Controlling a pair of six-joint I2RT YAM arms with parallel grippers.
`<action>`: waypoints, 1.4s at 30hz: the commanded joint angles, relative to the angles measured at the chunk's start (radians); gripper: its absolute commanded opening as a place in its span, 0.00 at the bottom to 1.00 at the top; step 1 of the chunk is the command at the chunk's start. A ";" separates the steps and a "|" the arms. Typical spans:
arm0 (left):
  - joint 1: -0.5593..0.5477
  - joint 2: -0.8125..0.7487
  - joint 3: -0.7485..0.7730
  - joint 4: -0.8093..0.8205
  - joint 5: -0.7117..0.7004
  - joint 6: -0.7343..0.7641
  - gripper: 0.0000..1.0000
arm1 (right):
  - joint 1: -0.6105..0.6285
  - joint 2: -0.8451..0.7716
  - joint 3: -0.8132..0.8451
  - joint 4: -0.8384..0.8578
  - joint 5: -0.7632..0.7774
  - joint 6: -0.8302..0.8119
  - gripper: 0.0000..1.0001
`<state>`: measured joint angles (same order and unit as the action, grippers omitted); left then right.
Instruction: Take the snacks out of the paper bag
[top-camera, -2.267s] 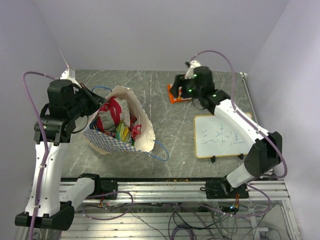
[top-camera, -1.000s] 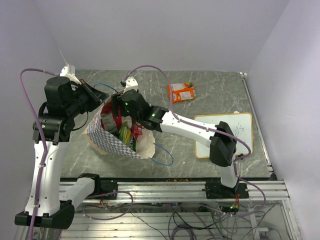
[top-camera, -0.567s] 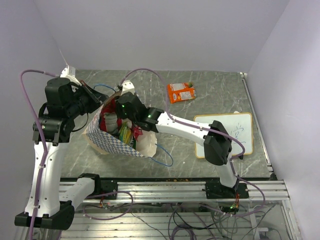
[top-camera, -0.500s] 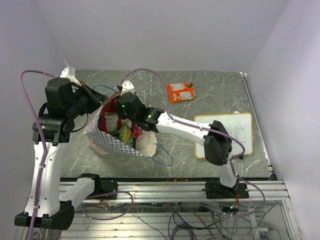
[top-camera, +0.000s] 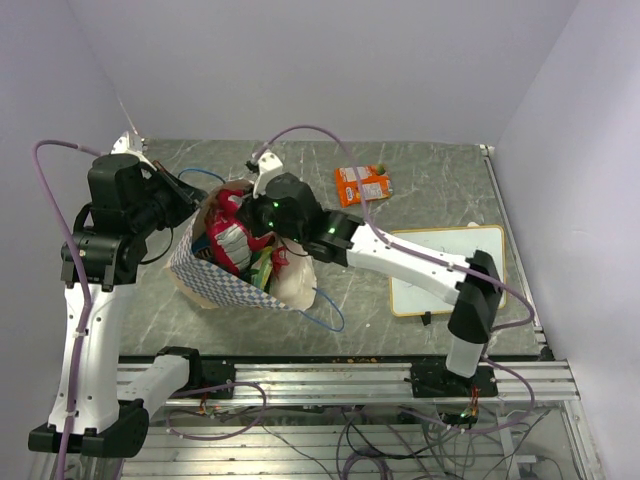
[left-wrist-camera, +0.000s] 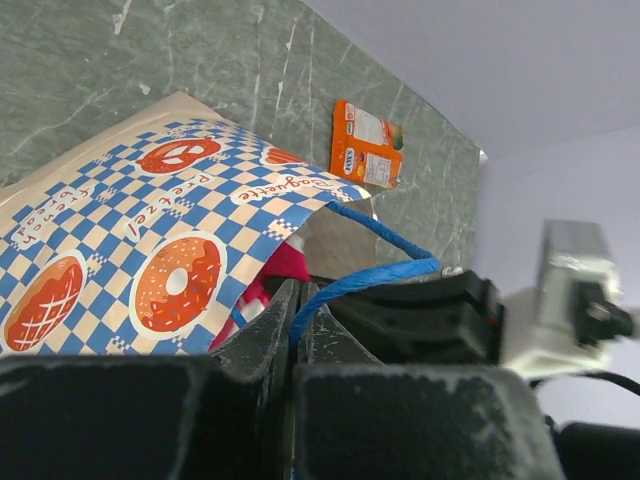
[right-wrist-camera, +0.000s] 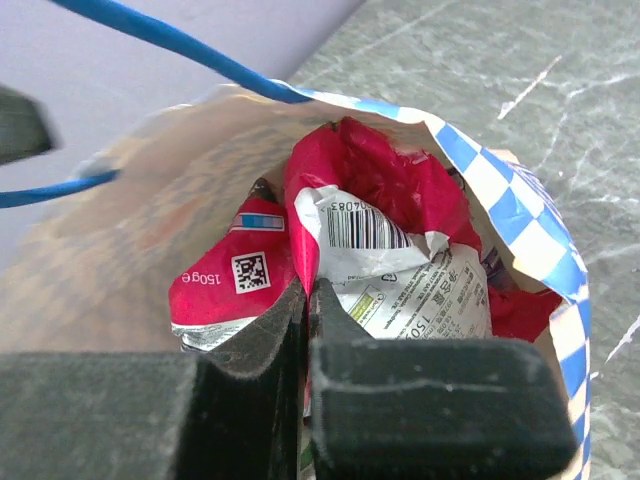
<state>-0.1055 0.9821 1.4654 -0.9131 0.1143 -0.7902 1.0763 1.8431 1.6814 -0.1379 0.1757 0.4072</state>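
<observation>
The table (top-camera: 350, 320) carries the paper bag (top-camera: 215, 280) at its left side. The bag leans with its mouth open upward and toward the right arm. Well apart from the bag, on its right, lies a white writing board (top-camera: 445, 270).

The left gripper (top-camera: 185, 195) sits at the bag's left rim, fingers pressed together on the blue string handle (left-wrist-camera: 370, 275), holding that side of the mouth up.

The right gripper (right-wrist-camera: 305, 290) is nearer the contents. It reaches in over the bag's right rim, its fingers closed on a fold of the red-and-white packet (right-wrist-camera: 400, 270), which stands crumpled in the mouth, partly above the rim. The packet extends straight ahead of the fingers, its long axis probably running down into the bag, so the way out is likely up and back over the right rim.

Other snacks (top-camera: 262, 268) lie lower in the bag. To the bag's right is bare table, with an orange packet (top-camera: 362, 184) lying farther back.
</observation>
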 joint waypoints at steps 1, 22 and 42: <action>0.000 -0.006 0.023 0.000 -0.028 -0.016 0.07 | -0.001 -0.122 -0.020 0.049 -0.053 0.003 0.00; 0.000 0.030 0.031 0.033 -0.046 -0.010 0.07 | -0.019 -0.312 -0.032 -0.060 -0.058 -0.044 0.00; 0.000 0.042 0.019 0.037 -0.030 0.029 0.07 | -0.065 -0.400 0.131 0.061 0.277 -0.453 0.00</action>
<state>-0.1055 1.0256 1.4662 -0.9096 0.0666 -0.7860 1.0473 1.4517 1.7916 -0.1730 0.3305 0.1154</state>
